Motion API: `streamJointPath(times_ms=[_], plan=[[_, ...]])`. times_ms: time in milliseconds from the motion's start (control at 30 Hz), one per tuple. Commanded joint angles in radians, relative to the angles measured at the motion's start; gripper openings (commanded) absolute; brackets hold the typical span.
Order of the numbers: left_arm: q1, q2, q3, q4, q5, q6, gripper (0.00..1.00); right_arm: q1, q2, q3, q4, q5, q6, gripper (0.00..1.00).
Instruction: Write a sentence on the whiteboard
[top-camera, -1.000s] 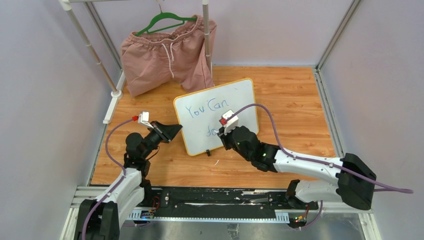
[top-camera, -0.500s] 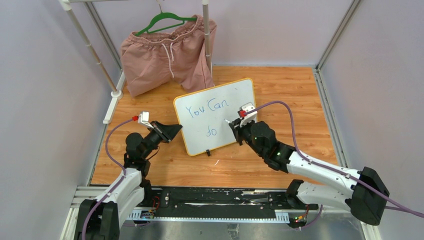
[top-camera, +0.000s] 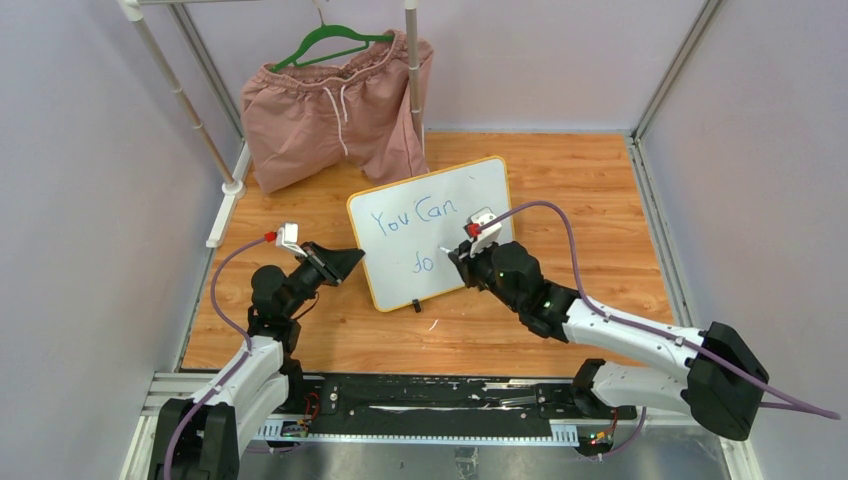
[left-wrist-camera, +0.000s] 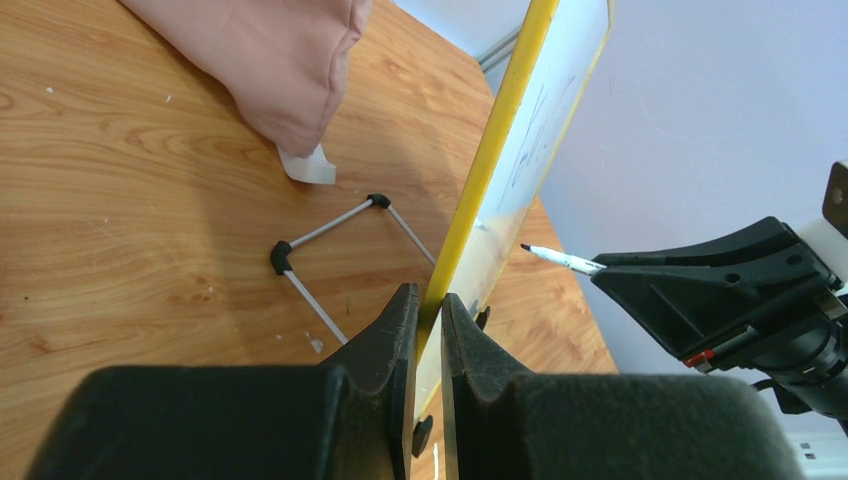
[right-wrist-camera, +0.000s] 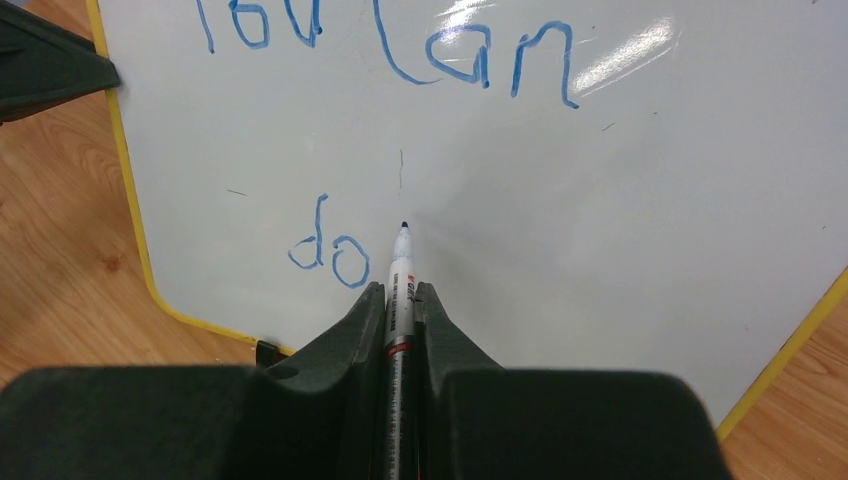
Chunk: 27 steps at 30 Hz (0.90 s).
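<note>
The whiteboard (top-camera: 478, 196), white with a yellow frame, stands tilted on the wooden table. My left gripper (top-camera: 352, 260) is shut on the frame's left edge (left-wrist-camera: 488, 150), one finger on each side. The sentence in blue reads "You Can" (top-camera: 412, 215) with "do" (top-camera: 423, 263) below it. My right gripper (top-camera: 458, 250) is shut on a white marker (right-wrist-camera: 400, 275) that points at the board. Its tip sits just right of "do" (right-wrist-camera: 330, 250), clearly off the surface. In the left wrist view the marker (left-wrist-camera: 560, 260) reaches in from the right.
Pink shorts (top-camera: 335, 105) hang on a green hanger from a white pole rack (top-camera: 190, 110) at the back left. A wire stand (left-wrist-camera: 330, 235) lies on the table behind the board. A small white scrap (top-camera: 432, 324) lies in front of the board's foot.
My right gripper lifted from over "do" and swung right, then came back a little to the left with the marker. The "do" now shows whole. The left arm has not moved.
</note>
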<state>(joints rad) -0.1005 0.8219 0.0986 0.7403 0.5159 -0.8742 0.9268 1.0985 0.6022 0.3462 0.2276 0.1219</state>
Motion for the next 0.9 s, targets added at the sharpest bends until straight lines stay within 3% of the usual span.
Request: streamJointPath(times_ms=[0,400,867], plan=[[-0.004,-0.007,-0.010,0.050,0.000,0.001,0.00,-0.009,0.009,0.008,0.041,0.007,0.018,0.00],[-0.004,-0.014,-0.010,0.050,0.000,0.000,0.00,-0.009,0.050,0.011,0.014,0.079,0.034,0.00],[-0.004,-0.015,-0.010,0.051,-0.001,-0.002,0.00,-0.001,0.037,-0.016,-0.039,0.057,0.048,0.00]])
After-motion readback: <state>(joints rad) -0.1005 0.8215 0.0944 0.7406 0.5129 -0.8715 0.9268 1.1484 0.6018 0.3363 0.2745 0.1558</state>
